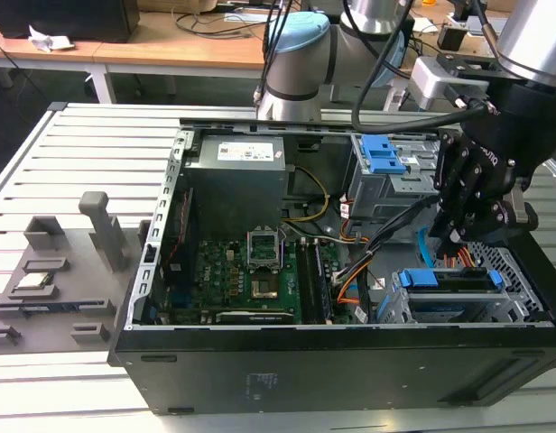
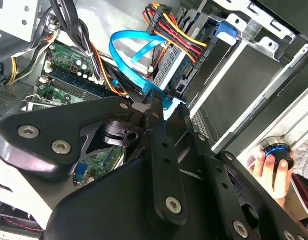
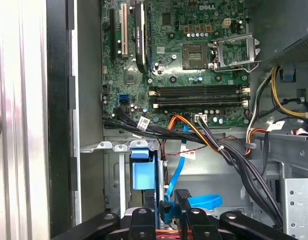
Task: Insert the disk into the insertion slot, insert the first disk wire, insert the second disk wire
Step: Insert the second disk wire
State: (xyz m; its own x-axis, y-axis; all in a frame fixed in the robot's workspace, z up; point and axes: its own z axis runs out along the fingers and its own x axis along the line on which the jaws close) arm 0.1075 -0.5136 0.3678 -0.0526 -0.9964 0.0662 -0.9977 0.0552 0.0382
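Disk [image 1: 454, 281] already seated in slot cage [image 1: 440, 311] w/ orange-red-black wire [image 2: 176, 37] plugged at its rear; end effector [image 2: 161, 102] pinched narrow on blue cable [image 2: 126, 62] plug near disk's rear connector — judged third step, needs fine alignment.

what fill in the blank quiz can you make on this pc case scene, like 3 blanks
1. The gripper pinches the plug of the light ____ flat cable.
2. The disk in its blue frame sits inside the insertion ____.
3. The orange, red and black wires end in a black ____ close by the disk's rear edge.

Missing words: blue; slot; plug
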